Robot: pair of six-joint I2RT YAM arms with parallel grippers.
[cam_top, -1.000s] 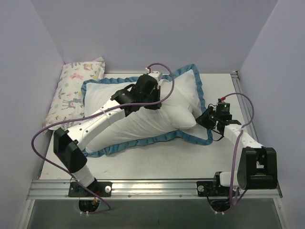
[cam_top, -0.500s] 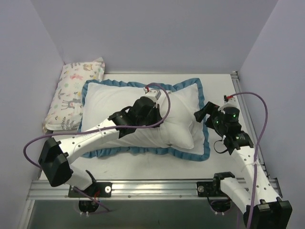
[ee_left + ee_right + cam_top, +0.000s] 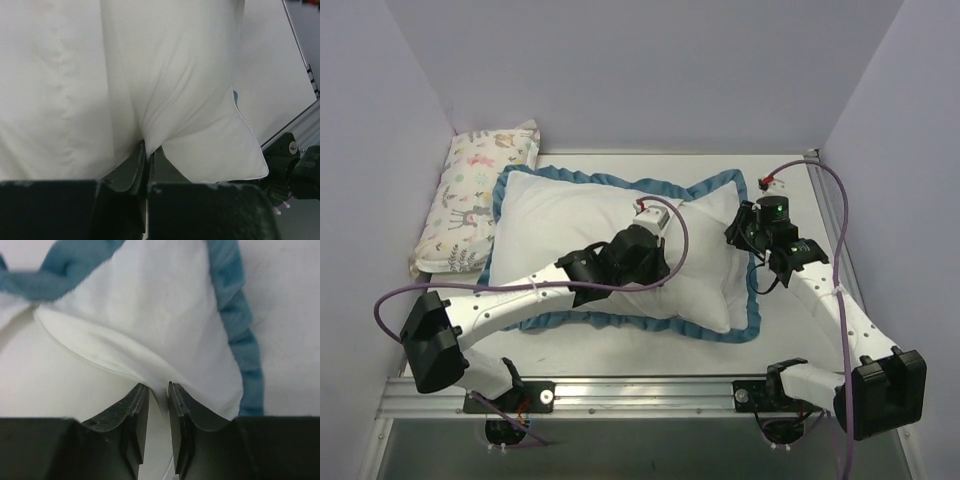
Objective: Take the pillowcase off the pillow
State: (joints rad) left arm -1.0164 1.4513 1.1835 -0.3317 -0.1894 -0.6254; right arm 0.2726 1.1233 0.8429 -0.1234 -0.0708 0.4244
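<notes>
**A:** Item one, the pillowcase [image 3: 560, 205]: position?

**B:** White reverse up, across the middle of the desk [image 3: 620, 350]. Blue ruffled trim [image 3: 752, 300] runs round its edge. The pillow is only partly inside, white on white, and its right end sticks out of the opening. The cover lies flatter and wider than a second ago, when its middle was held up higher.

**A:** Left gripper [image 3: 148, 150]?

**B:** Jaws clamped on a fold of the white fabric near the cover's middle. It has shifted nearer the bases.

**A:** Right gripper [image 3: 157, 387]?

**B:** Jaws pinched on white fabric just inside the right-hand trim. The wrist sits farther from the bases than half a second ago.

**A:** Other stock?

**B:** Small animal-print pillow [image 3: 480, 190], far left, against the trim, unmoved.
</notes>
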